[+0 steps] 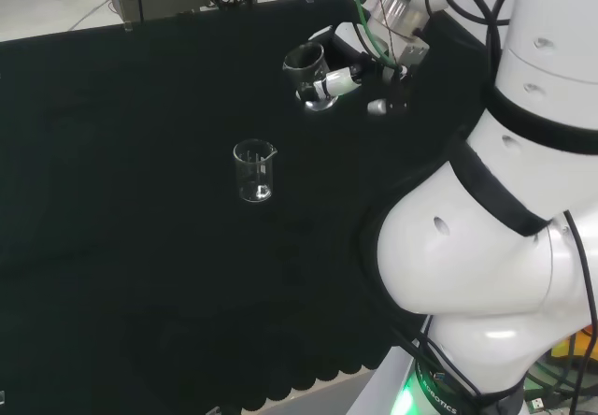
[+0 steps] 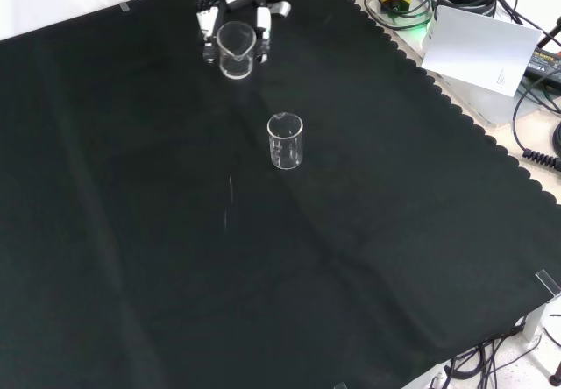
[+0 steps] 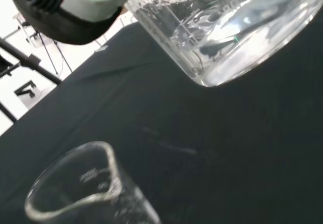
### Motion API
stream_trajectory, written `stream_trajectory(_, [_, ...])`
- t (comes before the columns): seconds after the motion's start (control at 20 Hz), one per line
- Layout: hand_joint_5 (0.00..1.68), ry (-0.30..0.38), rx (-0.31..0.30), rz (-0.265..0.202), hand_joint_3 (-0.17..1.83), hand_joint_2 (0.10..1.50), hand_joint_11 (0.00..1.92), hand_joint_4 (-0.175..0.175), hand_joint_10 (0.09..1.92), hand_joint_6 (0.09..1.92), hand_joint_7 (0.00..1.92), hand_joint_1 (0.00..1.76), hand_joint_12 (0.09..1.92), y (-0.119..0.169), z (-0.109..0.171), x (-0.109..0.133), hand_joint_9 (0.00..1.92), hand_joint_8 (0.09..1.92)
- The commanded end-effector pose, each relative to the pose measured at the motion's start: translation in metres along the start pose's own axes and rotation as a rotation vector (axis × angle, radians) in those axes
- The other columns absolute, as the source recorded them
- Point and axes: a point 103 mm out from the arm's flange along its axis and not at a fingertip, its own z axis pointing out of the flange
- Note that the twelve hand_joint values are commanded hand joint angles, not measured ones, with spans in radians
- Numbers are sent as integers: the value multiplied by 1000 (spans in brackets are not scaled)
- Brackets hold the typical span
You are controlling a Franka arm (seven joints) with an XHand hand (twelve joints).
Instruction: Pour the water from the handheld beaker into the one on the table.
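**Held beaker is up and off to one side of the target, not over it**

Your hand [image 2: 230, 10] has its fingers [image 2: 207, 23] curled round the handheld beaker [image 2: 236, 49], gripping it from behind as the front view shows it. The glass hangs clear above the table [image 2: 131, 231]. In the wrist view the held beaker [image 3: 227, 27] has water lying in its base, and I judge none has been poured yet.

The beaker on the table [image 2: 286, 141] stands upright on the black cloth, apart from the held one. Here is the relation your next move depends on. In the front view the target sits nearer the camera and a little to the right of the held beaker. In the head view the same gap reads as the target [image 1: 254, 172] lying to the left of and below the held beaker [image 1: 310, 78]. So the travel is sideways across the cloth.

The held beaker looks only slightly tipped in the head view. Its mouth faces toward the target's side, which suits the pour. Carry the lip over the target's open rim before you tilt further; tipping from the present spot would, in my judgement, send water onto the cloth between the two glasses.
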Motion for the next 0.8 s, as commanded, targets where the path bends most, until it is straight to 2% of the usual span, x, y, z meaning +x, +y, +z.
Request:
stream_trajectory(0.05, [1419, -69, 94, -9, -175, 1021, 1475, -175, 189, 255, 1564, 1316, 518, -35, -1, 29, 1768, 87])
stream_trajectory(0.25, [1418, -142, 148, -7, -175, 1022, 1472, -175, 194, 258, 1564, 1316, 522, -42, 7, 43, 1769, 87])
stream_trajectory(0.35, [1381, -178, 179, 7, -175, 1021, 1468, -100, 203, 287, 1594, 1309, 533, -42, 13, 48, 1767, 87])
stream_trajectory(0.45, [1366, -207, 210, 20, -175, 1020, 1466, -70, 208, 299, 1607, 1306, 539, -40, 20, 50, 1768, 87])
stream_trajectory(0.65, [1351, -261, 261, 34, -175, 1021, 1430, -61, 361, 325, 1615, 1305, 628, -32, 31, 54, 1707, 87])
stream_trajectory(0.8, [1344, -292, 294, 45, -175, 1022, 1424, -61, 412, 339, 1616, 1304, 646, -26, 36, 55, 1686, 87])
